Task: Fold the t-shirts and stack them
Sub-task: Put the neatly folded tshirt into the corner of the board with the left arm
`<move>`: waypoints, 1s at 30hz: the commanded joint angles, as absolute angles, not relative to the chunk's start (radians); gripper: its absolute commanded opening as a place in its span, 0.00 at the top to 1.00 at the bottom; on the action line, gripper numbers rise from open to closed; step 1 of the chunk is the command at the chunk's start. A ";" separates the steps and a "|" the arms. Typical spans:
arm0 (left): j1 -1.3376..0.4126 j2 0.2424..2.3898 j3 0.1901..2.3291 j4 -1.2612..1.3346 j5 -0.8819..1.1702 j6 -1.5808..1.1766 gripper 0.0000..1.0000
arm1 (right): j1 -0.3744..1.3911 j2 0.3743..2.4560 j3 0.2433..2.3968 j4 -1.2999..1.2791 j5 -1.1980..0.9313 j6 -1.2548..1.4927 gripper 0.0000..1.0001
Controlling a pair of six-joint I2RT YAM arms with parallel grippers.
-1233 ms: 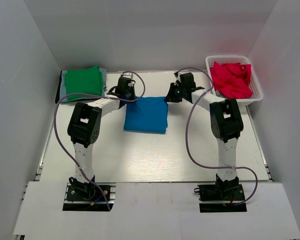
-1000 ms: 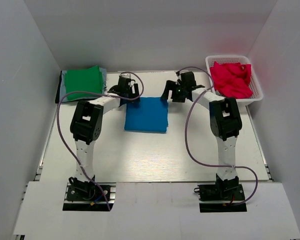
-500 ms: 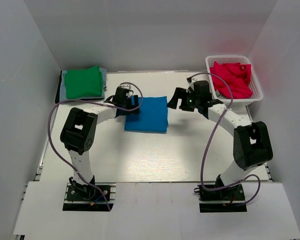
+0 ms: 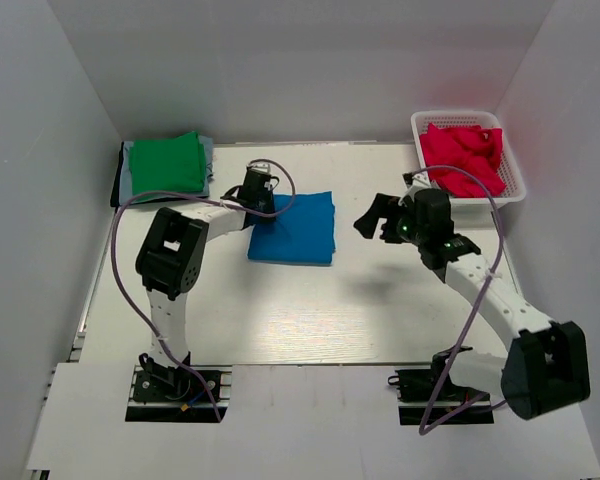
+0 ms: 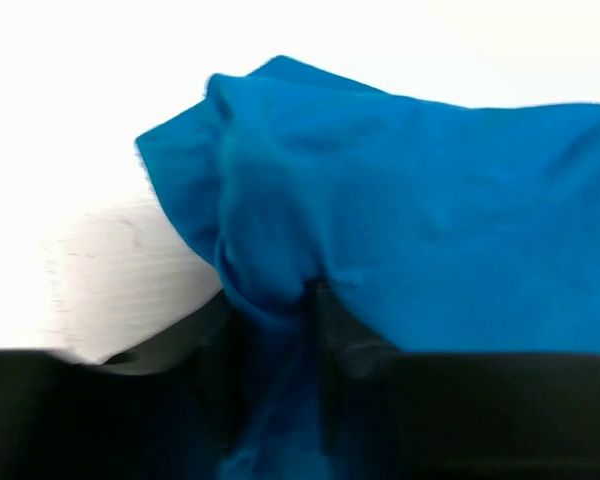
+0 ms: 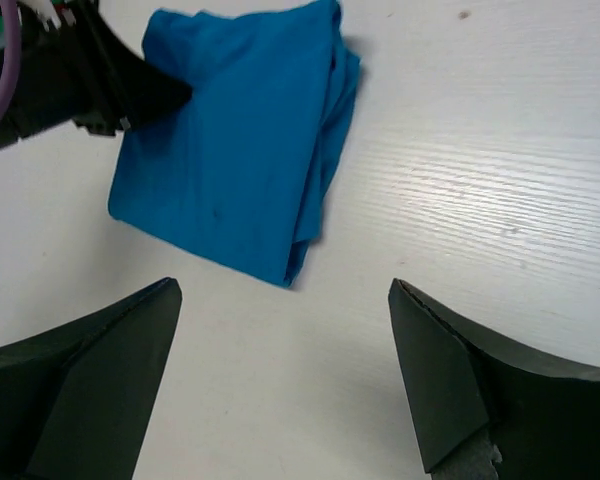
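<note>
A folded bright blue t-shirt (image 4: 298, 230) (image 6: 230, 140) lies on the white table in the middle. My left gripper (image 4: 257, 200) (image 5: 275, 300) sits at its far left corner, closing on a raised fold of the blue cloth (image 5: 400, 190). Over bare table to the right of the shirt, my right gripper (image 4: 372, 218) (image 6: 285, 290) hangs open and empty. A green t-shirt (image 4: 167, 163) tops a stack at the back left, with grey and dark cloth edges under it. Crimson-pink t-shirts (image 4: 463, 158) lie crumpled in the basket.
The white mesh basket (image 4: 420, 125) stands at the back right corner. White walls close in the table on three sides. The left arm's black body (image 6: 90, 80) shows at the top left of the right wrist view.
My left gripper is closing on the blue t-shirt's left corner. The right arm has swung away from the shirt's far edge, toward the right and nearer, and opened.
</note>
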State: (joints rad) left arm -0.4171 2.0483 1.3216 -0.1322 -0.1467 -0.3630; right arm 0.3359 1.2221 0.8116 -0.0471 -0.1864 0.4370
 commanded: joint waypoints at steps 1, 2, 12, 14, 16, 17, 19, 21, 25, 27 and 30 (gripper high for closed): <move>-0.459 2.105 1.266 -0.281 -0.130 -0.379 0.63 | 0.331 1.132 0.772 -0.026 -0.045 0.425 0.10; -0.459 2.105 1.266 -0.281 -0.140 -0.379 0.67 | 0.328 1.118 0.759 -0.038 -0.019 0.431 0.10; -0.468 2.015 1.402 -0.357 -0.363 -0.288 1.00 | 0.325 0.950 0.663 -0.052 0.139 0.439 0.10; -0.443 1.964 1.420 -0.336 -0.379 -0.238 1.00 | 0.327 0.936 0.650 -0.051 0.150 0.437 0.10; -0.433 1.895 1.433 -0.319 -0.388 -0.168 1.00 | 0.327 0.931 0.637 -0.046 0.182 0.437 0.10; -0.433 1.878 1.433 -0.308 -0.408 -0.137 1.00 | 0.327 0.930 0.634 -0.045 0.195 0.433 0.10; -0.422 1.868 1.498 -0.328 -0.445 -0.085 1.00 | 0.325 0.939 0.627 -0.041 0.250 0.436 0.10; -0.422 1.859 1.558 -0.347 -0.469 -0.026 1.00 | 0.324 0.950 0.627 -0.046 0.275 0.434 0.10; -0.385 1.838 1.589 -0.301 -0.506 0.067 1.00 | 0.324 0.968 0.615 -0.032 0.311 0.445 0.10; -0.370 1.838 1.627 -0.301 -0.497 0.106 1.00 | 0.325 0.982 0.615 -0.032 0.318 0.449 0.10; -0.330 1.847 1.661 -0.292 -0.508 0.159 1.00 | 0.324 1.008 0.617 -0.022 0.321 0.443 0.10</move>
